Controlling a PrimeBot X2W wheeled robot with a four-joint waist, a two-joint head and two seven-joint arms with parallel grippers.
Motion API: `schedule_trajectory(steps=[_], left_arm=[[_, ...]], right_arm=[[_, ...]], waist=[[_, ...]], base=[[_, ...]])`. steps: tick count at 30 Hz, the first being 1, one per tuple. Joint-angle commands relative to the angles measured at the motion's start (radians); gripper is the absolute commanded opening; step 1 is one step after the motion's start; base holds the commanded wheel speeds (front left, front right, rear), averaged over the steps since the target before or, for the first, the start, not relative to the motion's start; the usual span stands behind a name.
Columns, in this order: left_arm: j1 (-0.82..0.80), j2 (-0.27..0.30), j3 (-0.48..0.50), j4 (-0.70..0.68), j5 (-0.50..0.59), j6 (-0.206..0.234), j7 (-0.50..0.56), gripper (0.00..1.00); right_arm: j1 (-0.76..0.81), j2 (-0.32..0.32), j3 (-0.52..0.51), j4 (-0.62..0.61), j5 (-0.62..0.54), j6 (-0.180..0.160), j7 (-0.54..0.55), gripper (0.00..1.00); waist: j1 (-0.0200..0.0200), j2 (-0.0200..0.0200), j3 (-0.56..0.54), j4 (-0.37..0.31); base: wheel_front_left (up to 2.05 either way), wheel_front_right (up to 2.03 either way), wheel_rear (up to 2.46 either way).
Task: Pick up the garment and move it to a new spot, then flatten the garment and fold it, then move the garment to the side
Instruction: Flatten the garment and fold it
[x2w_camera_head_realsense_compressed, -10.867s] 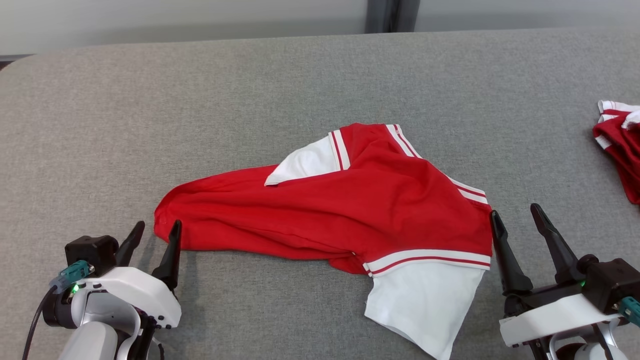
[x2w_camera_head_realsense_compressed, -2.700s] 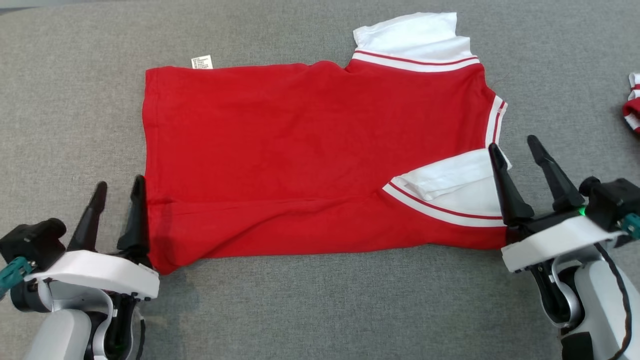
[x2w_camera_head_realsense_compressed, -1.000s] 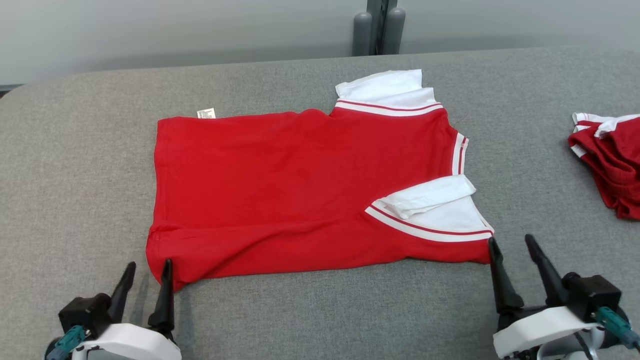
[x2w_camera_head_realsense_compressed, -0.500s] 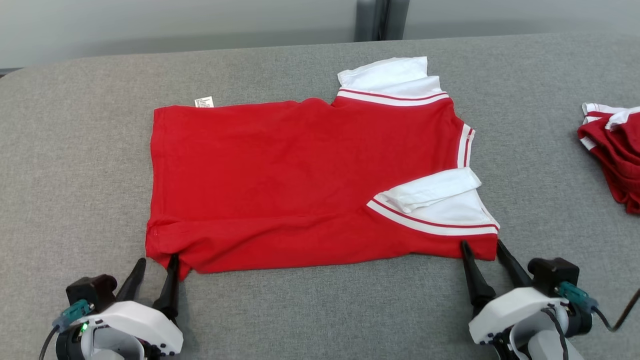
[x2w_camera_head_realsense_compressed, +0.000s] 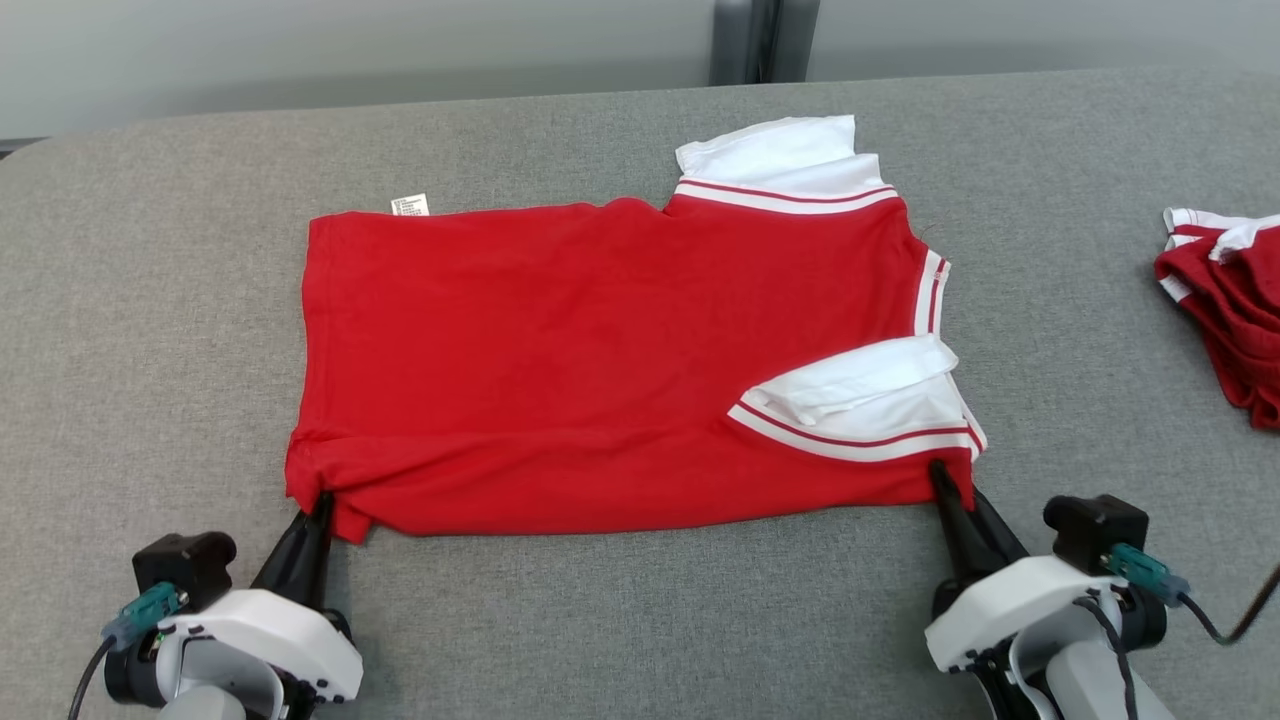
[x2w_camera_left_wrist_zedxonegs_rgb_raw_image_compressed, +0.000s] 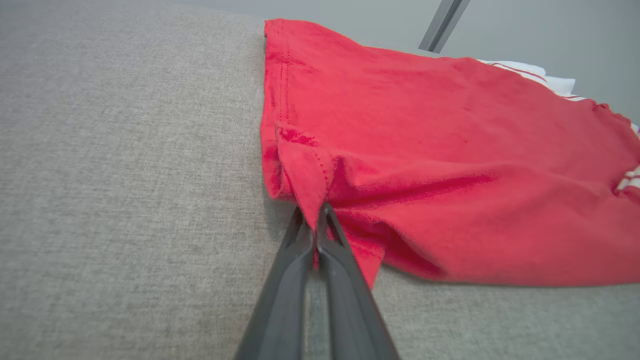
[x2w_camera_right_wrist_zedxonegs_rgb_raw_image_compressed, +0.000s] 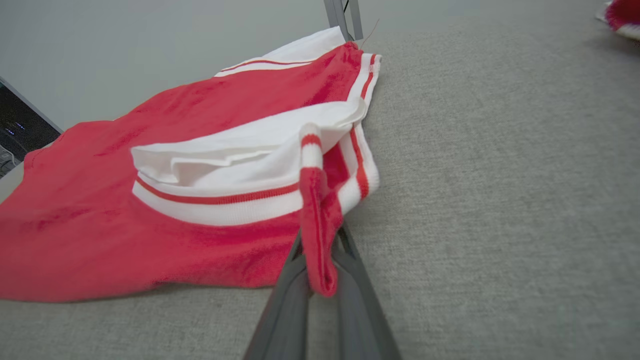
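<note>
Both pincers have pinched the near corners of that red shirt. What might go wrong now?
The left gripper pinches only a thin bit of hem corner on the red, white-sleeved shirt; it might slip out when lifted. The near white sleeve lies doubled over itself, so folding may trap that crease. The right gripper holds a bunched corner, which may pull unevenly.

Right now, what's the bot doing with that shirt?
The robot has a red shirt spread mostly flat on the gray table. Its left hand is shut on the near hem corner, and its right hand is shut on the near corner below the white sleeve, which lies tucked over the body. Both corners are pinched and barely raised. Another red and white garment sits at the table's right edge.
</note>
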Motion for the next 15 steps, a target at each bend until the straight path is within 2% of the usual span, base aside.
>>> schedule_trajectory(steps=[1, 7, 15], left_arm=[[0.018, 0.01, 0.003, -0.014, -0.002, 0.004, -0.002, 0.0], [0.091, 0.037, 0.003, -0.115, -0.002, 0.028, 0.034, 0.0], [0.225, 0.063, -0.006, -0.302, -0.018, 0.078, 0.16, 0.0]], right_arm=[[0.02, -0.014, -0.003, -0.014, 0.005, 0.0, 0.0, 0.0], [0.095, -0.032, -0.018, -0.095, 0.023, 0.0, 0.002, 0.0], [0.263, -0.02, -0.084, -0.226, 0.015, 0.0, 0.037, 0.0]], waist=[[0.0, 0.0, -0.002, -0.001], [0.0, 0.0, -0.014, -0.004], [0.0, 0.0, -0.037, -0.009]], base=[[0.0, 0.0, 0.0], [0.0, 0.0, 0.0], [0.0, 0.0, 0.0]])
